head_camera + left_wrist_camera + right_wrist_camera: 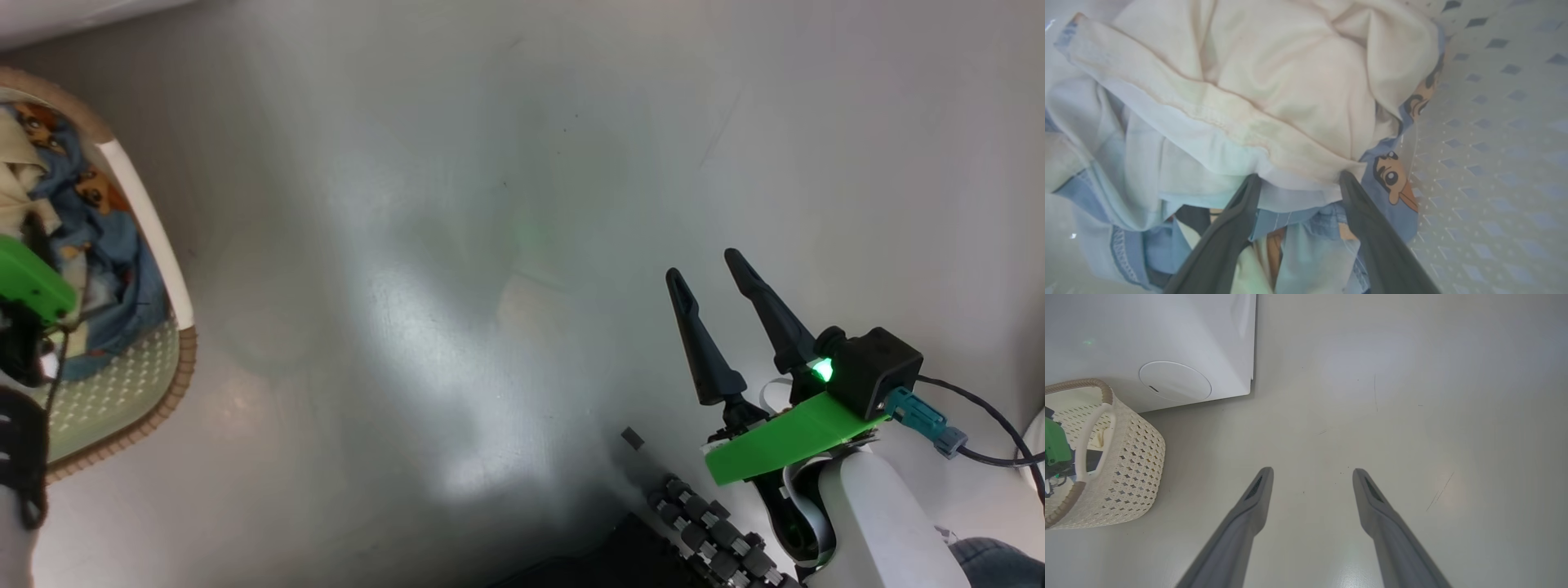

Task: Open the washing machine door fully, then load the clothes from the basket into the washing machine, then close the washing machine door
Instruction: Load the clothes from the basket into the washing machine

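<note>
The left end effector [1299,176] reaches down inside the basket [1494,122]. Its two dark fingers are spread apart, with the tips pressed into the clothes [1274,81] — a cream-white piece lying over blue printed fabric (cartoon faces peek out next to the basket's perforated wall). The right end effector [1312,470], fingers likewise apart and empty, hovers over the floor [1412,375], well apart from the basket. The white washing machine [1167,335] stands just beside the basket.
</note>
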Controlling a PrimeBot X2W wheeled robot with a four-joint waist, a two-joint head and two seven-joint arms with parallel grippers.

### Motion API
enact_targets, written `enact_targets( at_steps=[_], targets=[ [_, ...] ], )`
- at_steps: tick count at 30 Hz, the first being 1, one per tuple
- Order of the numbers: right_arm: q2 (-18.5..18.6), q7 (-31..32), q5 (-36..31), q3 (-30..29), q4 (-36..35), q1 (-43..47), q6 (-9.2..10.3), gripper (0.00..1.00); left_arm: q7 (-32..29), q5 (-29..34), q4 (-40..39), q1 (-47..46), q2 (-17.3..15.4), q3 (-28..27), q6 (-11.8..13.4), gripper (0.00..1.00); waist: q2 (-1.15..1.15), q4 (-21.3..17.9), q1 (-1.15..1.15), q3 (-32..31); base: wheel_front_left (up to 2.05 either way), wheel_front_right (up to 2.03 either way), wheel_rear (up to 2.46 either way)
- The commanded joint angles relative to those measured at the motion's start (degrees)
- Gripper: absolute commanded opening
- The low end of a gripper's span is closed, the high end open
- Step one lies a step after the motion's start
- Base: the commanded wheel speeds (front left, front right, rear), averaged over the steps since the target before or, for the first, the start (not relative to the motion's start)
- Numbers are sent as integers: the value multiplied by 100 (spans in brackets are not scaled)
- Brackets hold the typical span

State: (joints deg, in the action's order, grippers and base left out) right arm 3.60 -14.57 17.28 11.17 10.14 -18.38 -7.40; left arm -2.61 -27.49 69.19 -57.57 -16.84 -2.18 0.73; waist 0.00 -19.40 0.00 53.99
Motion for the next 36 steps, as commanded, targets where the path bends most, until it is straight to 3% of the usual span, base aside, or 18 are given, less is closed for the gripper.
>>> enact_targets(
  at_steps=[1,18,19,20,22,23,24,36],
  targets=[
    [77,-43,14,138,-115,223,-9,100,-23,23,17,52,-296,-42,28,100,0,-54,0,71,0,0,0],
    [177,-43,92,-87,-304,441,-9,100,-190,165,243,-396,-310,263,141,100,0,-83,0,404,0,0,0],
    [193,-43,94,-110,-303,454,-9,100,-167,177,250,-412,-293,284,152,93,0,-74,0,415,0,0,0],
    [208,-43,94,-132,-304,466,-9,100,-138,187,257,-427,-275,304,159,78,0,-63,0,423,0,0,0],
    [226,-43,95,-181,-312,480,-9,100,-86,208,270,-451,-242,347,170,44,0,-43,0,431,0,0,0],
    [233,-43,97,-204,-321,481,-9,100,-43,227,274,-458,-231,374,169,19,0,-35,0,437,0,0,0],
    [238,-43,97,-231,-330,480,-9,100,2,232,280,-460,-222,389,169,0,0,-28,0,440,0,0,0],
    [283,-43,-33,-486,-338,445,-9,100,715,-34,378,7,151,263,105,0,0,365,0,-42,0,0,0]
  ],
)
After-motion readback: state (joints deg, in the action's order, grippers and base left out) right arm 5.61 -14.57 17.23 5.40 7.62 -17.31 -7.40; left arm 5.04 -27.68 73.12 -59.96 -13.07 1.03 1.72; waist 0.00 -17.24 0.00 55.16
